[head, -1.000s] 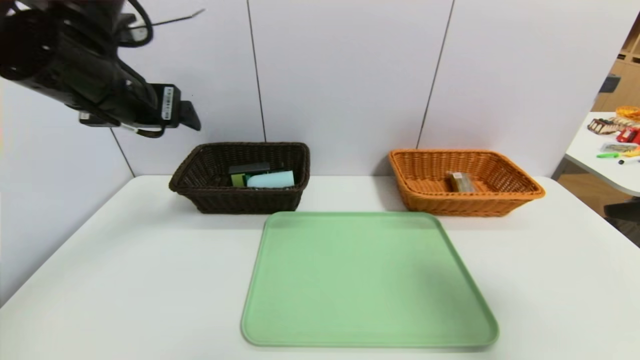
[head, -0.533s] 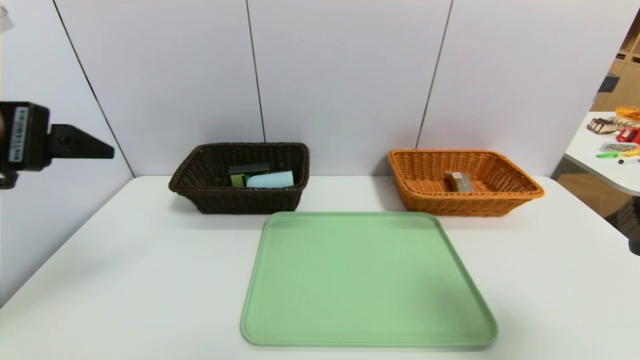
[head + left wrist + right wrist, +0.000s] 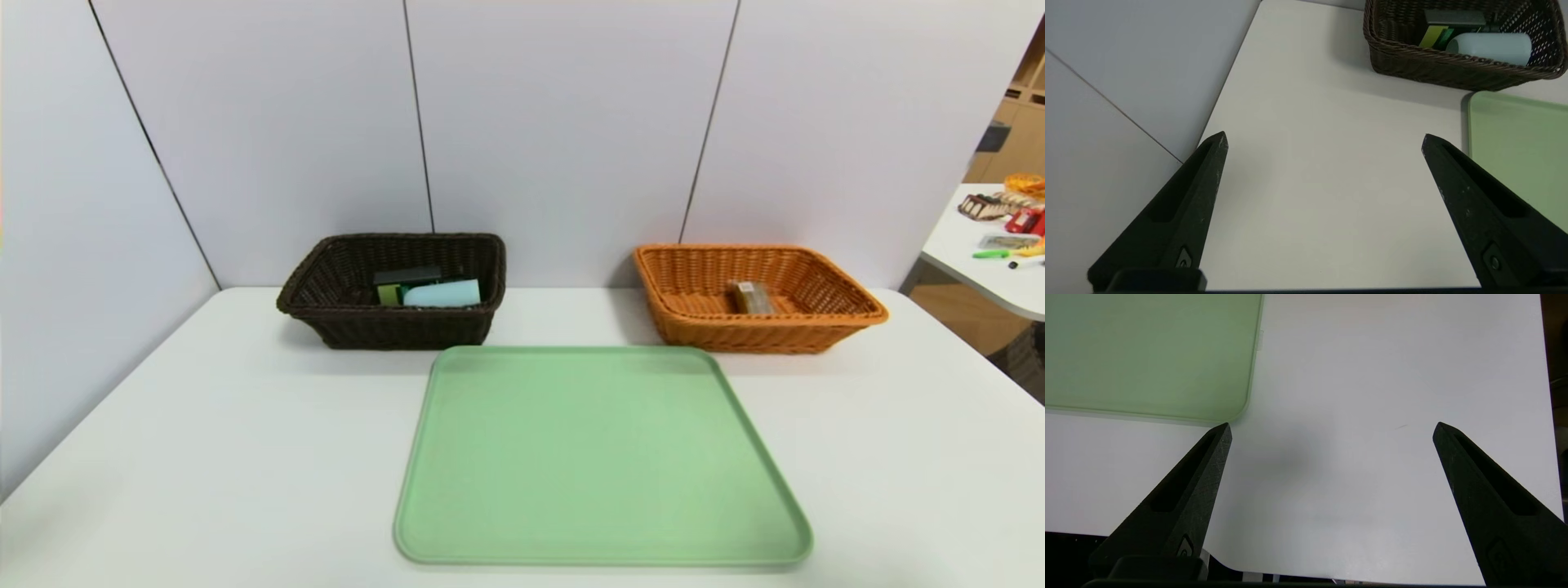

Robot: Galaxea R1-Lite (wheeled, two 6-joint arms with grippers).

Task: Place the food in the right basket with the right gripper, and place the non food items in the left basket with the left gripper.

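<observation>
While both baskets, dark point(image 3: 400, 327) and orange point(image 3: 759, 335), held goods, the left gripper point(image 3: 1325, 132) and right gripper point(image 3: 1334, 422) hung spread, apparently above bare table point(image 3: 245, 449) beside the tray point(image 3: 604, 457).

My head looks ahead and down over the worktop point(image 3: 245, 457), from farther off than my wrists. My left wrist looks down nearer; both see the dark basket point(image 3: 392, 327). All three share the green tray point(image 3: 604, 457).

We observe matte black, tapering fingers point(image 3: 1486, 212), each with a long recess; pale scuffs and screws mark their sides.
</observation>
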